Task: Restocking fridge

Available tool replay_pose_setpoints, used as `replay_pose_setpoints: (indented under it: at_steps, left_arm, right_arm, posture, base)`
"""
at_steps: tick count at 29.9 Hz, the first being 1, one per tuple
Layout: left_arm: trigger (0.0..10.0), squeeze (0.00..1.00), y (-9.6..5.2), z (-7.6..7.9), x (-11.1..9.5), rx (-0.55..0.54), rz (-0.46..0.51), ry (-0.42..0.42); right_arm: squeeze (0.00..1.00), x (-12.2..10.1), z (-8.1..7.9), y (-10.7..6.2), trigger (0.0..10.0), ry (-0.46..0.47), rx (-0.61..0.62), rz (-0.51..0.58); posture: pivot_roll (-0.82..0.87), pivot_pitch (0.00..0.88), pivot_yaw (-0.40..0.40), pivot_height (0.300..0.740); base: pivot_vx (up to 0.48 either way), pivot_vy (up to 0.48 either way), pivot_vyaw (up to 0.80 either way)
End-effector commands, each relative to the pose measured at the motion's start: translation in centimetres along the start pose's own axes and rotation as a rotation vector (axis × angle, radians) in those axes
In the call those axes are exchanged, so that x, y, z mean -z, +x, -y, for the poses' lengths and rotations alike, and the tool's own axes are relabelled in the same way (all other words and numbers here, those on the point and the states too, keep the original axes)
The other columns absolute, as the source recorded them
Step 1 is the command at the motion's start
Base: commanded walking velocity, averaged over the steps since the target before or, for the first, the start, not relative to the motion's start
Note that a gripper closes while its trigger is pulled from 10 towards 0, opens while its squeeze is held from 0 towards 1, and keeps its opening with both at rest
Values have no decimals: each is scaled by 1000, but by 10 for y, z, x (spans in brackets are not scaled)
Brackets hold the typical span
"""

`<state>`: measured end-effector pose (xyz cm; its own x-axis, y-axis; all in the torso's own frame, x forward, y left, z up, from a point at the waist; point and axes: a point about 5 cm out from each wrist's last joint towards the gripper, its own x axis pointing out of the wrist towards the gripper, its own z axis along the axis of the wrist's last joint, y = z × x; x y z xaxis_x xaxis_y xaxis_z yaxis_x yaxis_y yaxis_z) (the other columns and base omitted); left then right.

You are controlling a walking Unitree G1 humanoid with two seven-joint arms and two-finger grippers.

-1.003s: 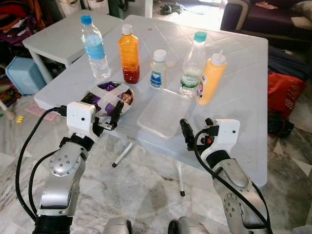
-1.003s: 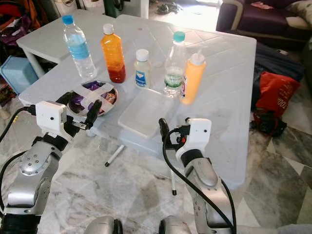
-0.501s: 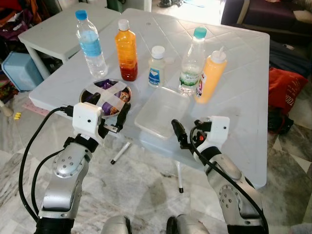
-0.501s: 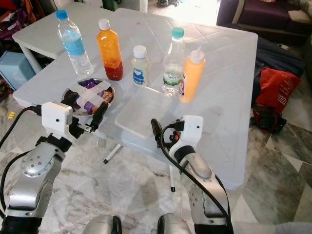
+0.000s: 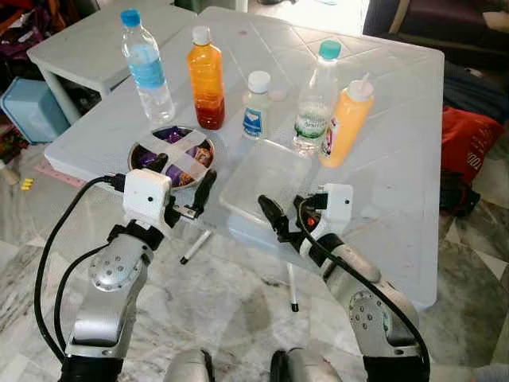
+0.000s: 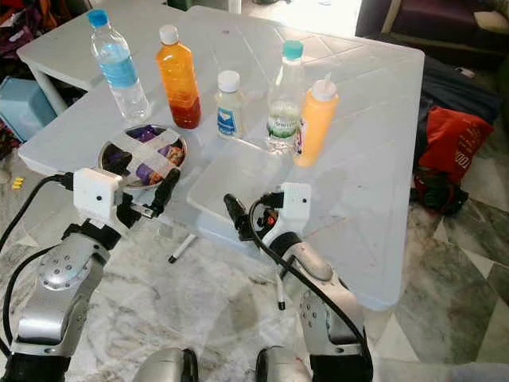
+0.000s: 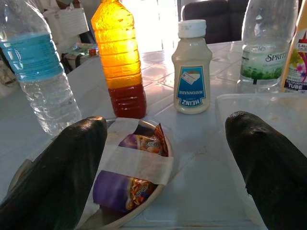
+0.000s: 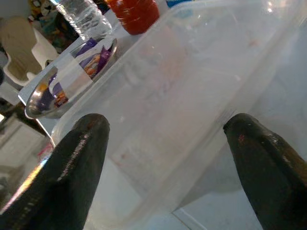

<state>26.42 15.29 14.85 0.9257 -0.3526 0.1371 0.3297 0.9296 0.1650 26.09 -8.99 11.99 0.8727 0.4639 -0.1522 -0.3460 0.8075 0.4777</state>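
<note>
On the white table [image 5: 398, 183] stand a blue-capped water bottle [image 5: 147, 68], an orange juice bottle [image 5: 207, 79], a small mayonnaise bottle [image 7: 192, 67], a Sprite bottle [image 5: 314, 99] and a yellow squeeze bottle [image 5: 343, 123]. A metal bowl [image 5: 171, 153] of taped snack packs sits near the front left edge. Beside it lies a clear plastic tray [image 5: 274, 179]. My left gripper [image 5: 181, 177] is open at the bowl's near rim, one finger on each side. My right gripper [image 5: 285, 216] is open at the tray's [image 8: 182, 86] front edge, with nothing between its fingers.
A second white table [image 5: 87, 48] stands at the back left, with a blue bin [image 5: 28, 119] below it. A red bag [image 5: 469, 151] lies on the floor at the right, by a dark sofa [image 5: 445, 24]. Table legs stand on the marble floor under the table.
The camera has shifted closer to the table. My right gripper has swung left and forward to the tray's front edge. The left gripper has come nearer the bowl.
</note>
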Motion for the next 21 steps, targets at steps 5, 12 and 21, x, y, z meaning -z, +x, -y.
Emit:
replay_pose_setpoints:
  at_steps: [5, 12, 21]
  left_arm:
    - [10000, 0, 2, 1, -5, 4, 20, 8]
    - [10000, 0, 2, 3, -5, 5, 25, 5]
    - [10000, 0, 5, 6, -5, 5, 29, 1]
  right_arm:
    - [0, -6, 0, 4, 0, 156, 14, 18]
    - [0, -4, 5, 5, 0, 224, 45, -15]
    - [0, -2, -5, 8, 314, 224, -30, -72]
  posture:
    - [27, 131, 4, 740]
    - [23, 133, 2, 740]
    - [24, 134, -1, 740]
  base:
    - [0, 0, 0]
    - [0, 0, 0]
    - [0, 0, 0]
